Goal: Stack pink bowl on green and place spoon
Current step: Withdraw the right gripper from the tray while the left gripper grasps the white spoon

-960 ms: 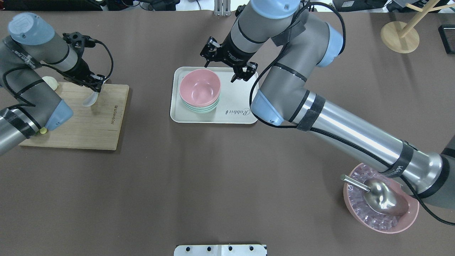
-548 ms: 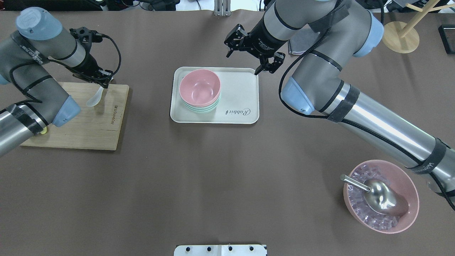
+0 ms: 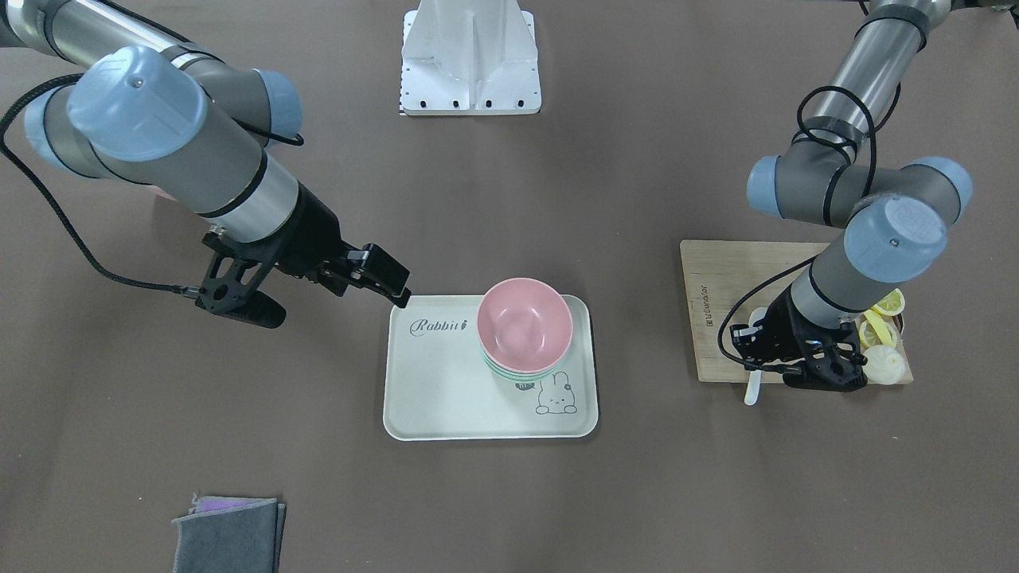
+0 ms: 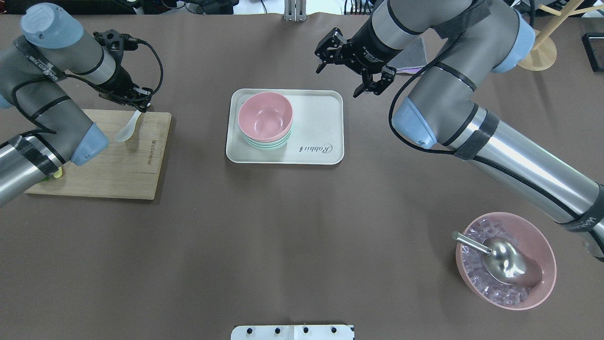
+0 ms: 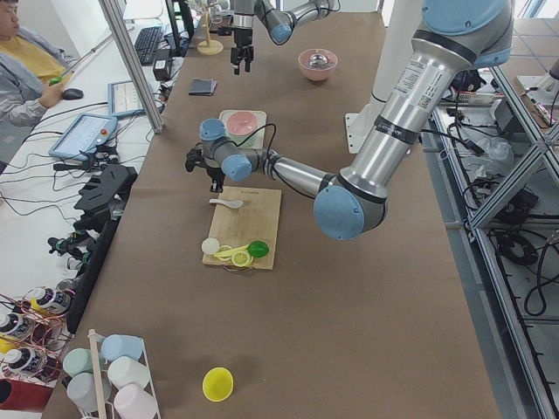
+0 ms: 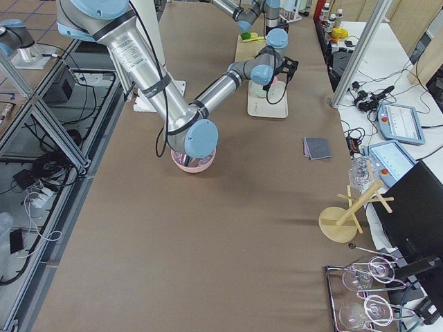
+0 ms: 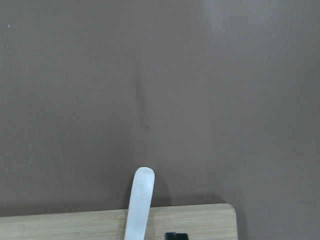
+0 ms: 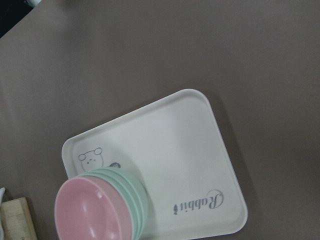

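Right gripper (image 4: 338, 81) is hovering, jaws apart, just beyond the Rabbit tray's (image 4: 316, 123) far corner. Well to the tray's left, left gripper (image 4: 140, 106) is clamping the white spoon (image 4: 125, 131).

A long brown table (image 4: 283, 226) under even light.

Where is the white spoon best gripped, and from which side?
Grip the white spoon by its slim handle, which juts past the far edge of the wooden board. Come from above, with the fingers across the narrow handle; its bowl end is wide and rests on the board.
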Motion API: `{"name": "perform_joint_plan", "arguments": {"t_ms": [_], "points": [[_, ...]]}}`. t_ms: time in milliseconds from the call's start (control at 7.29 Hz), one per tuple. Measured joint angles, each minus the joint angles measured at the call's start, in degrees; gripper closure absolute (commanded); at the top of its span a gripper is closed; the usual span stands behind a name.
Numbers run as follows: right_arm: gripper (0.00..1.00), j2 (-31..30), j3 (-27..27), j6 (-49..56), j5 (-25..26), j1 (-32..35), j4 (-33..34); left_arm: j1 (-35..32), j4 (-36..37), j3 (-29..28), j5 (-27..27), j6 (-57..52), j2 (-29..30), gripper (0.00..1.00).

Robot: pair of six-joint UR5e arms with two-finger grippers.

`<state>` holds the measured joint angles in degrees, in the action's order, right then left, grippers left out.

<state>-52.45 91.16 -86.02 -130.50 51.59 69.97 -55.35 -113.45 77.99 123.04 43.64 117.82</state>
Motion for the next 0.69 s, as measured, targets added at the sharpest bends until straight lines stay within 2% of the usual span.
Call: {"name": "perform_joint_plan", "arguments": {"t_ms": [137,274,685], "points": [[0.0,-3.2,1.6,3.8,0.0,1.6,0.0,-0.4,0.0,1.6,0.0,-0.1,-1.4,0.18],[0.0,-5.8,2.4,7.7,-0.1,3.2,0.1,-0.5,0.0,2.3,-0.3,-0.6,-2.5,0.05],[0.0,-9.8,4.5,11.6,0.0,5.2,0.1,0.4,-0.1,-0.4,-3.3,-2.3,-2.4,0.06]]}}
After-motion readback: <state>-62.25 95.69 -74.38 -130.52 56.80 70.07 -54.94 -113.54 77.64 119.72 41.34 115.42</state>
